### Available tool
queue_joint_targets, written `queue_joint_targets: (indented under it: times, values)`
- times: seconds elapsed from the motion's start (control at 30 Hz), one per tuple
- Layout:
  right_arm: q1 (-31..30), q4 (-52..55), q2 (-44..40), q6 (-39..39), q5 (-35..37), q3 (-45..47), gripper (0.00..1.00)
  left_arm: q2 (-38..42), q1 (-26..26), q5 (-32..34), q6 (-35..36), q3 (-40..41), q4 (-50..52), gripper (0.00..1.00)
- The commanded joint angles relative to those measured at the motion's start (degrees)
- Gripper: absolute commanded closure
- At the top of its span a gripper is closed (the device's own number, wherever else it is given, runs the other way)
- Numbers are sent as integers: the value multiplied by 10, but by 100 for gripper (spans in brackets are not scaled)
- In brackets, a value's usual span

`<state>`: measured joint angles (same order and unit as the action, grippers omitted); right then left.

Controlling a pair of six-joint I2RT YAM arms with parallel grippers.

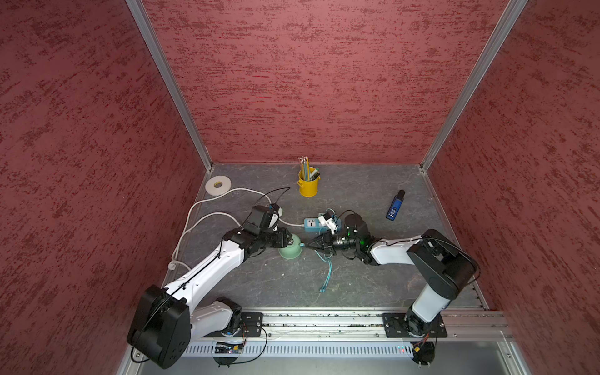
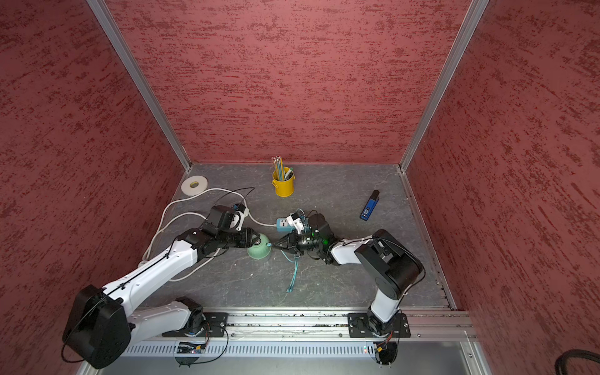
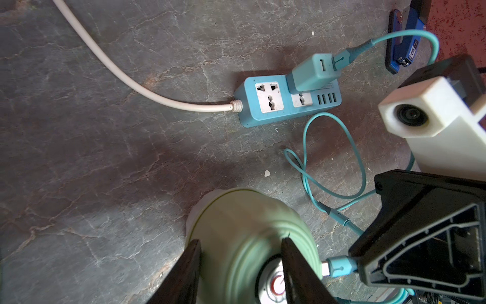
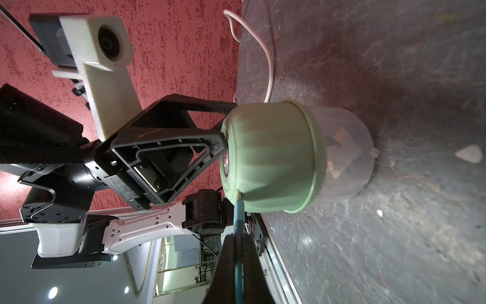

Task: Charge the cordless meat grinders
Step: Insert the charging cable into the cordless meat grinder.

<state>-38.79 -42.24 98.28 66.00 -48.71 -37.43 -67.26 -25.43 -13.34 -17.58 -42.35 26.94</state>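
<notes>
Cordless meat grinder (image 1: 290, 249), a pale mint-green ribbed plastic dome over a cloudy translucent cup (image 4: 347, 163), stands upright near the middle of the dark grey, veined, stone-look bench (image 1: 357, 279), between the two arms; nearest of all, a bare aluminium rail (image 1: 324, 319) edges the bench front and carries both arm bases; just beyond it the slack of a thin teal rubbery charging cable (image 1: 328, 276) trails over open slab, with free room on either side.

Over the dome sits the left claw (image 3: 240, 273), its flat black fingers (image 3: 184, 271) opening at the crown either side of the round silver button (image 3: 273, 285); the right claw (image 4: 238, 252) has its fingers pressed together on the cable's plug end, whose metal tip touches the dome's side.

Behind the grinder lies a teal plastic power strip (image 3: 276, 105), boxy with rounded corners; a teal cube adapter (image 3: 313, 72) is seated in it, and a thick white cord (image 3: 197, 106) curves away from its end; well apart to the right lies a blue-and-black oblong gadget (image 1: 395, 206), open slab around it.

Farther back a yellow metal pencil cup (image 1: 308, 186) holds upright pencils; a flat white tape roll (image 1: 225, 183) lies in the far left corner; rough red-mottled walls (image 1: 308, 81), framed by aluminium posts, close in three sides.
</notes>
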Motion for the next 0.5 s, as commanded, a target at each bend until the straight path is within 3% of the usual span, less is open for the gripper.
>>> queue_joint_targets:
  times: [0.0,0.47]
  values:
    - [-6,-40,16,-14,23,-15,100,-16,-19,-41,-8,25,56,49]
    - [-12,-20,20,-10,39,-43,100,-14,-32,-49,-26,36,52,50]
